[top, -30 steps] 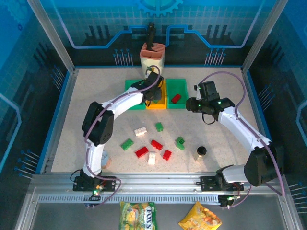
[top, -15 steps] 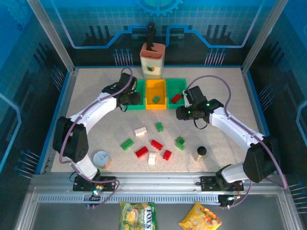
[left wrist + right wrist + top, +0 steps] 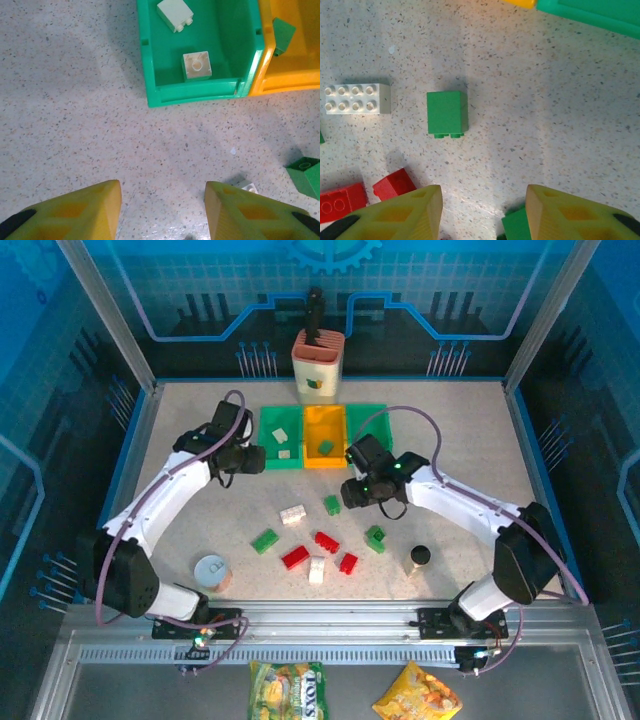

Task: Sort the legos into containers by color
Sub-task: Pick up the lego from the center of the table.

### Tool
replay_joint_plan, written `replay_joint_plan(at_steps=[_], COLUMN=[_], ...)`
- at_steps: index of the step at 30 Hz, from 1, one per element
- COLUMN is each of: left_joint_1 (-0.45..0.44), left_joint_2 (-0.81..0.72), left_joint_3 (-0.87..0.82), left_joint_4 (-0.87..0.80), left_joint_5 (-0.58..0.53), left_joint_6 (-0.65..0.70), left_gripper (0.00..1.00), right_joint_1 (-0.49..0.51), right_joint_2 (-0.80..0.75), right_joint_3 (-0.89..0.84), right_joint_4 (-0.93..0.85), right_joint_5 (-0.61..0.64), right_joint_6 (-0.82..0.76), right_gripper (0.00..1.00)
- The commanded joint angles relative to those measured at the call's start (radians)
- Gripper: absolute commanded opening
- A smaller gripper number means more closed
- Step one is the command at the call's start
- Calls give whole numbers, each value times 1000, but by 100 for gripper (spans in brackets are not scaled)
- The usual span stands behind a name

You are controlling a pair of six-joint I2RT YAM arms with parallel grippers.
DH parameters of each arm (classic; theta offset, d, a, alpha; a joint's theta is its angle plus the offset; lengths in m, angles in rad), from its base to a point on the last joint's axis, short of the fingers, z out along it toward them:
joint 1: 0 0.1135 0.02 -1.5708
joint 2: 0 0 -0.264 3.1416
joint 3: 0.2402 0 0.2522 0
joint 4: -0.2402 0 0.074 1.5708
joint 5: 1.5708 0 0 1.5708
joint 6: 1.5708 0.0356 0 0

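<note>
Three bins stand in a row: a left green bin (image 3: 266, 439), a yellow-orange bin (image 3: 323, 425) and a right green bin (image 3: 372, 416) partly behind my right arm. The left bin (image 3: 230, 45) holds two white bricks (image 3: 196, 66). One green brick (image 3: 283, 35) lies in the orange bin (image 3: 295, 75). Several loose bricks lie mid-table, among them a white one (image 3: 292, 514), a green one (image 3: 331, 504) and a red one (image 3: 295, 557). My left gripper (image 3: 250, 458) is open over bare table just left of the bins. My right gripper (image 3: 484, 215) is open above the table, with a green brick (image 3: 447, 113) ahead of it.
A cream-and-orange cup (image 3: 318, 365) stands behind the bins. A black-capped bottle (image 3: 419, 558) is at the front right and a silver-topped tin (image 3: 211, 569) at the front left. Two snack packets (image 3: 287, 688) lie below the table's near rail.
My left arm swung left, off the orange bin to the table beside the left green bin. My right arm moved left and nearer, from the right green bin to the loose bricks.
</note>
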Motion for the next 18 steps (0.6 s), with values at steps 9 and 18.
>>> replay_joint_plan(at_steps=[9, 18], left_joint_1=[28, 37], left_joint_2=[-67, -19], left_joint_3=[-87, -113], left_joint_4=[23, 60], left_joint_5=[-22, 31], left_joint_6=[117, 124], left_gripper=[49, 51], right_joint_1=[77, 78], right_joint_2=[167, 282], right_joint_3=[106, 128], right_joint_4=[35, 73], right_joint_5=[25, 41], right_joint_6=[82, 123], right_gripper=[56, 59])
